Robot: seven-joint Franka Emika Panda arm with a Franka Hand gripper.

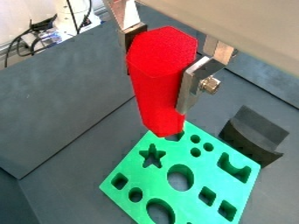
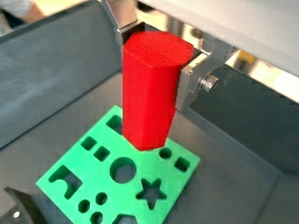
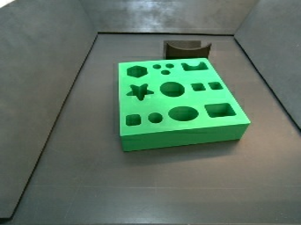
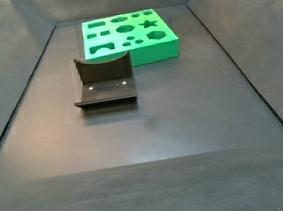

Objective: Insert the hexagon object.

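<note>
In both wrist views my gripper (image 1: 160,74) (image 2: 156,66) is shut on the hexagon object (image 1: 158,83) (image 2: 149,92), a tall bright red prism held upright between the silver fingers (image 1: 194,80) (image 2: 191,80). It hangs well above the green block (image 1: 176,179) (image 2: 117,175), its lower end over the block's edge. The block lies flat with several shaped holes, among them a hexagonal hole (image 3: 139,70) near one corner. Both side views show the block (image 3: 177,101) (image 4: 126,34) but neither the gripper nor the peg.
The dark fixture (image 3: 182,46) (image 4: 104,80) stands on the floor next to the block; it also shows in both wrist views (image 1: 257,136) (image 2: 17,206). Grey sloping walls (image 3: 53,105) (image 4: 250,50) enclose the dark floor.
</note>
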